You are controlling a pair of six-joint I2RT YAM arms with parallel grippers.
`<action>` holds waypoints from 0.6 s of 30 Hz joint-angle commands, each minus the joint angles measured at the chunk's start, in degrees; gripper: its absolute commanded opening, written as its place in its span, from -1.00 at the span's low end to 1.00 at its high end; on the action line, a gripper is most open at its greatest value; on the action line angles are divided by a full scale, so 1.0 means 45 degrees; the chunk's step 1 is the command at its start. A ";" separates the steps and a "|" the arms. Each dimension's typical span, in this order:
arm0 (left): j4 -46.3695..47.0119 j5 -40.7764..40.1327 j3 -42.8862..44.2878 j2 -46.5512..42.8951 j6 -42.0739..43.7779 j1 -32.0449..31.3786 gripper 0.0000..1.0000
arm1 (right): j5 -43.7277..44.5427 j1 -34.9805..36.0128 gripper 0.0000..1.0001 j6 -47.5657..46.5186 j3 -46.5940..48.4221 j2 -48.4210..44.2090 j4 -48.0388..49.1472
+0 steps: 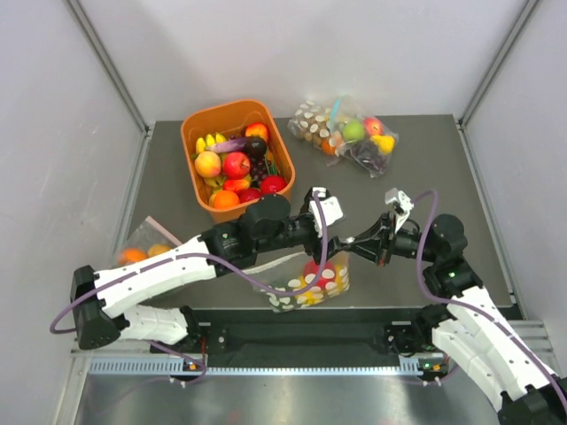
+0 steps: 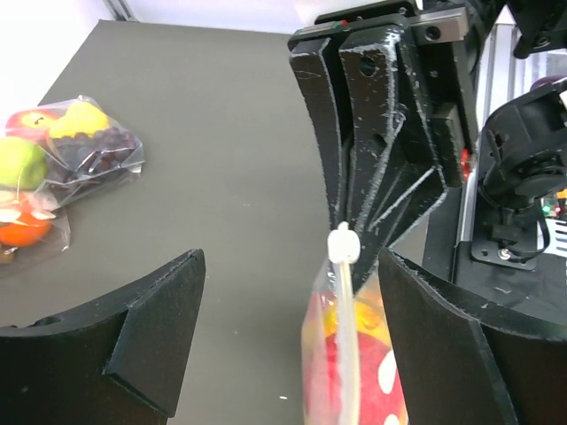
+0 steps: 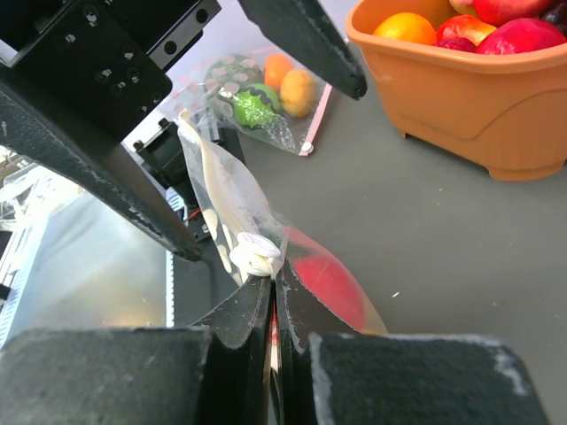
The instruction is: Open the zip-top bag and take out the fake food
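The zip-top bag (image 1: 312, 282) hangs near the table's front edge, clear with white dots. Its fake food, a red fruit (image 2: 353, 376) and a yellow one (image 2: 347, 320), shows through it. My right gripper (image 3: 275, 288) is shut on the bag's top edge, right beside the white zip slider (image 3: 255, 251). My left gripper (image 2: 292, 354) is open, its fingers (image 2: 151, 341) either side of the bag's zip strip, which stands close to the right-hand finger. In the top view the two grippers meet over the bag, with the left gripper (image 1: 326, 232) next to the right gripper (image 1: 351, 244).
An orange basket (image 1: 197, 119) full of toy fruit stands at the back left. A clear bag with a green apple and grapes (image 1: 347, 133) lies at the back right. A dotted bag with orange fruit (image 1: 142, 254) lies under the left arm.
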 commanded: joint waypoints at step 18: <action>0.1050 0.0694 0.0918 0.1091 0.0443 -0.0082 0.16 | -0.0707 0.0192 -1.00 -0.0283 0.0526 -0.0434 -0.0205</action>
